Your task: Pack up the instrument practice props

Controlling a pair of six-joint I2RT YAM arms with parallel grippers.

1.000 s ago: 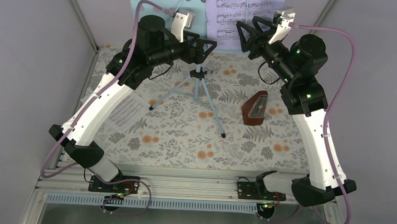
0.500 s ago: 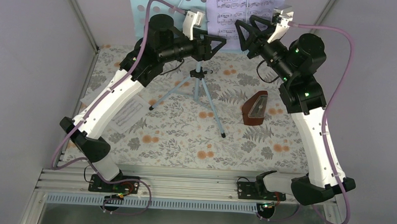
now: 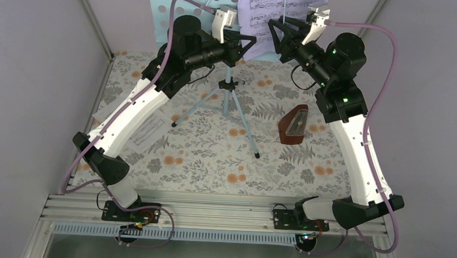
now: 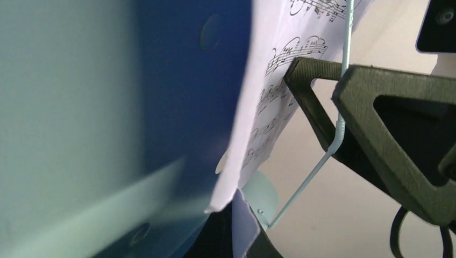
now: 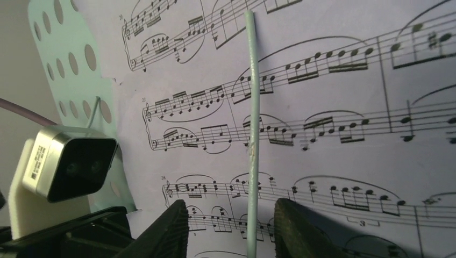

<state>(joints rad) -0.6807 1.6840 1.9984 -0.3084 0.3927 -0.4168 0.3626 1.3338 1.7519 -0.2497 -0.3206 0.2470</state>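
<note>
- left gripper (image 3: 251, 44): fingers together at the lower edge of the hole-dotted plate (image 3: 179, 5), with the bottom left corner of the sheet-music page (image 5: 333, 107) pinched between them
- right gripper (image 5: 231, 215): fingers apart, one on each side of the wire page-holder (image 5: 251, 107), not touching it
- the wire lies upright across the page and pins it to the plate
- step, as I judge it: free the page from the music stand (image 3: 227, 100)
- do it well: close the right fingers on the wire alone, lift it off the paper without creasing it, and use the left to draw the page off the stand by its corner
- counts: 1 stand, 2 wire holders, 1 page on the plate, 1 loose page (image 3: 147, 128) flat on the floral cloth (image 3: 213, 157) under the left arm
- 1 wooden metronome (image 3: 294, 125), right of the tripod legs and well apart from both grippers
</note>
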